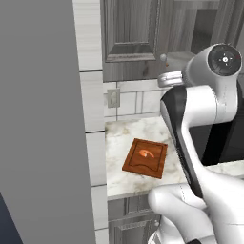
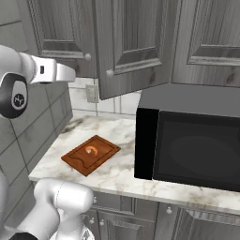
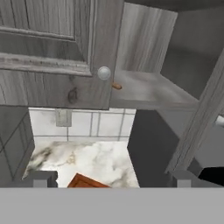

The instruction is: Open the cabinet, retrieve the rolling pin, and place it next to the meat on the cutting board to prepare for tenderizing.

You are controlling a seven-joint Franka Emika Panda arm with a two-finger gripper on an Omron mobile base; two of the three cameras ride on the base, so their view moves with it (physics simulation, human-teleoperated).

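The cabinet [image 3: 52, 48] stands partly open. Its left door with a round knob [image 3: 103, 72] hangs ahead, and the grey shelf [image 3: 148, 89] shows to the right of it. A brown tip of the rolling pin [image 3: 116, 86] pokes out from behind the door's edge on that shelf; the rest is hidden. My gripper [image 3: 111, 179] is open and empty, a short way in front of the knob and below it. Down on the counter lies the cutting board [image 1: 145, 158] [image 2: 91, 154] with the meat [image 1: 147, 153] [image 2: 92, 150] on it.
A black microwave [image 2: 192, 140] stands on the marble counter [image 2: 122, 173] right of the board, under the cabinet. A second cabinet door [image 3: 203, 113] angles in at the right. A tall grey panel [image 1: 43, 124] blocks the left side. A wall socket [image 1: 113, 97] sits on the tiles.
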